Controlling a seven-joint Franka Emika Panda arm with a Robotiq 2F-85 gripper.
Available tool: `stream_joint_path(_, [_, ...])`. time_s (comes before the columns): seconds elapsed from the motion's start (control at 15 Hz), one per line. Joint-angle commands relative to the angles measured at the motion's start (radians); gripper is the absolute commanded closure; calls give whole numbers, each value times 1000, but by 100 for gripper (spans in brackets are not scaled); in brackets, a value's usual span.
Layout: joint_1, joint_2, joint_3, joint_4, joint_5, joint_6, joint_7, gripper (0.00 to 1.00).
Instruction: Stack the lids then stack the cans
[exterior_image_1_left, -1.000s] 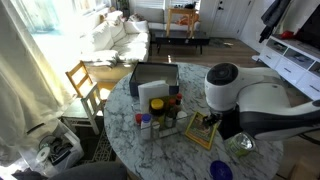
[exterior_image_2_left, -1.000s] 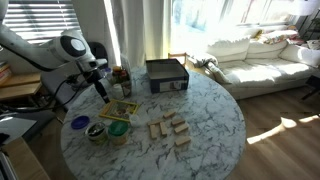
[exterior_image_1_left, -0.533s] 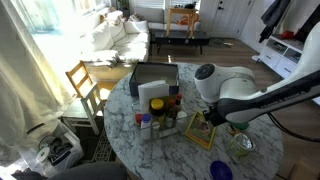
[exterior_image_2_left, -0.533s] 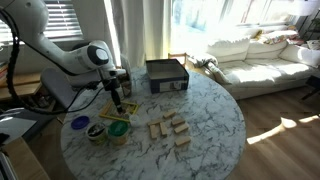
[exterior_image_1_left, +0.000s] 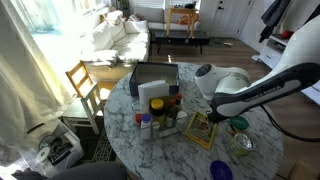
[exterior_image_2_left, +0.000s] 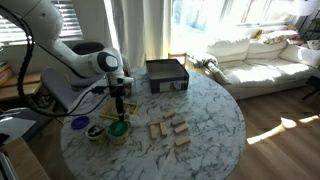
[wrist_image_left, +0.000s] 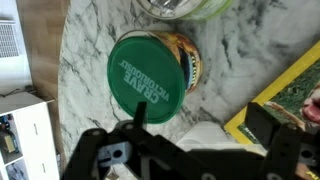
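The fingers (wrist_image_left: 285, 150) hang apart and empty above the green lid (wrist_image_left: 150, 78), which sits on a can (wrist_image_left: 188, 62) on the table (wrist_image_left: 100, 30). They should centre over its rim, descend, then close gently.

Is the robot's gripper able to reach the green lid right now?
Probably yes. The gripper hovers just above the green lid with its jaws open, and nothing sits between them; the framed picture lies off to the side.

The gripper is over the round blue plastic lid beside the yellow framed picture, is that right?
Not quite: the wrist view shows the gripper over the round green plastic lid, not a blue one. It does lie beside the yellow framed picture.
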Motion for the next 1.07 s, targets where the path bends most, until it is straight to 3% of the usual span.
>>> stream_joint_path(0.0, [-7, 26, -24, 16, 31, -15, -52, 1])
stream_joint_path(0.27, [-12, 32, -38, 12, 39, -14, -72, 13])
stream_joint_path(0.33, [-12, 35, -40, 12, 41, -13, -75, 31])
stream_joint_path(0.47, [-11, 39, -45, 11, 40, -15, -78, 40])
stream_joint_path(1.0, [-6, 31, -55, 39, 30, -95, -54, 100])
